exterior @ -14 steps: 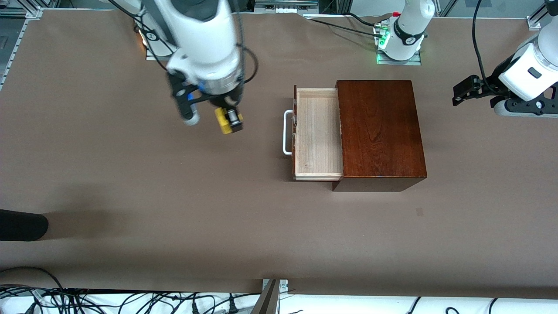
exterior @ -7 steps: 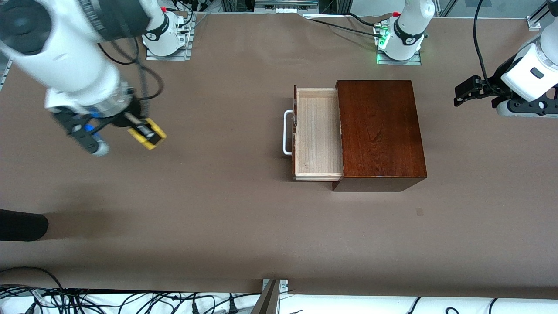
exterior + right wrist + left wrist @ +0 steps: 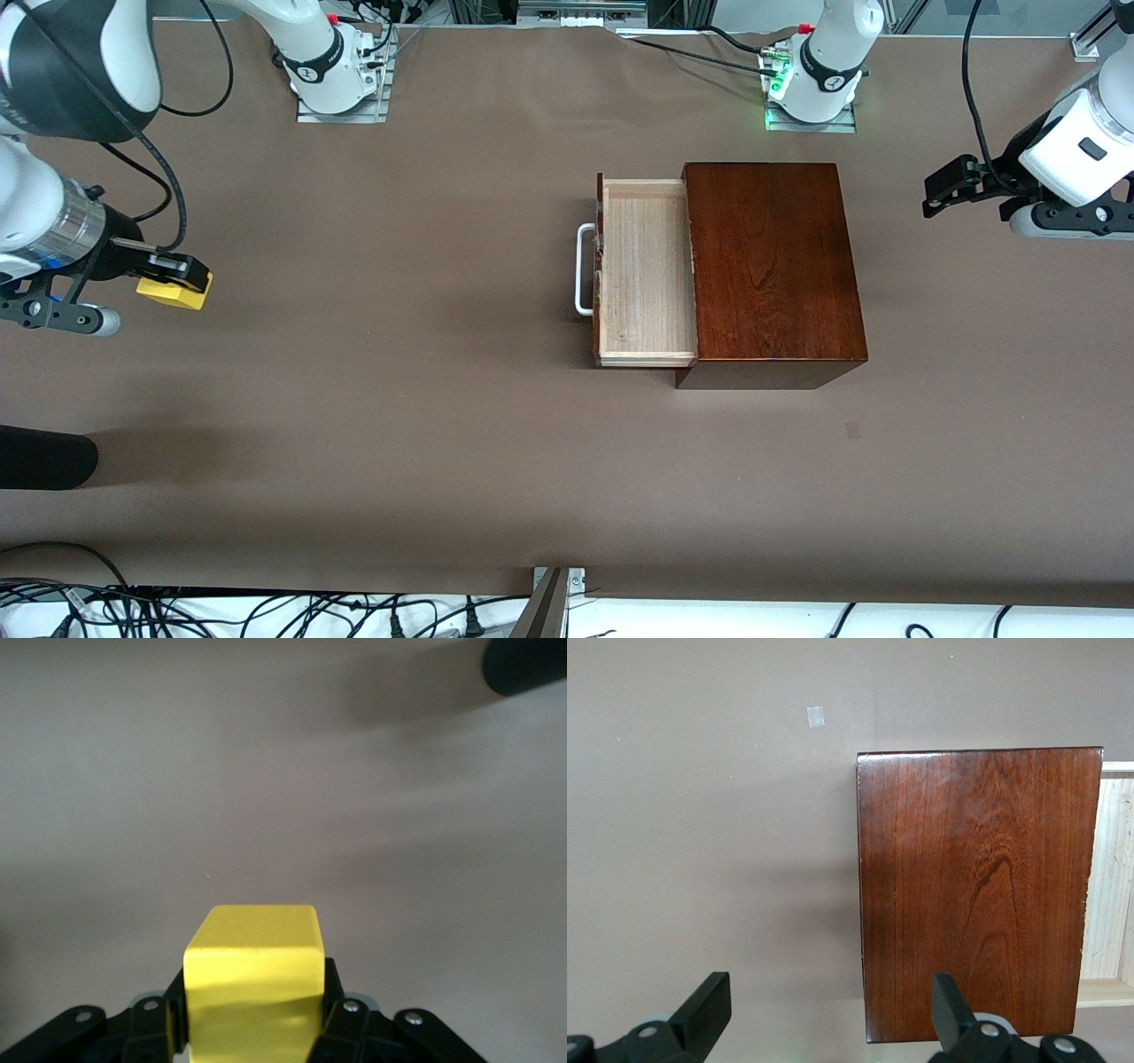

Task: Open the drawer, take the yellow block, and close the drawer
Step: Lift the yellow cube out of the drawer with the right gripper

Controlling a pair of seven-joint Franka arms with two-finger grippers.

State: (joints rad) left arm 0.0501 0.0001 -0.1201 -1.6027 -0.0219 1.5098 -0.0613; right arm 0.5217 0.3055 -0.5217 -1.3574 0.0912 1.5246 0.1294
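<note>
Your right gripper [image 3: 173, 282] holds the yellow block [image 3: 174, 291] between its jaws, over bare counter [image 3: 399, 425] at the right arm's end. The drawer [image 3: 645, 270] stands open, handle [image 3: 582, 269] toward that end. Your left gripper [image 3: 950, 184] waits, jaws wide, at the box's [image 3: 772, 261] closed end, so expect the right arm to close it.

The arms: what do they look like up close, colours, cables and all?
Both arms are glossy white with black joint bands and loose black cables. The right arm has a silver metal ring at its wrist. The left arm has a small dark mark on its shell. Each hand, right hand and left hand, has black fingers with rounded grey screw bosses.
</note>
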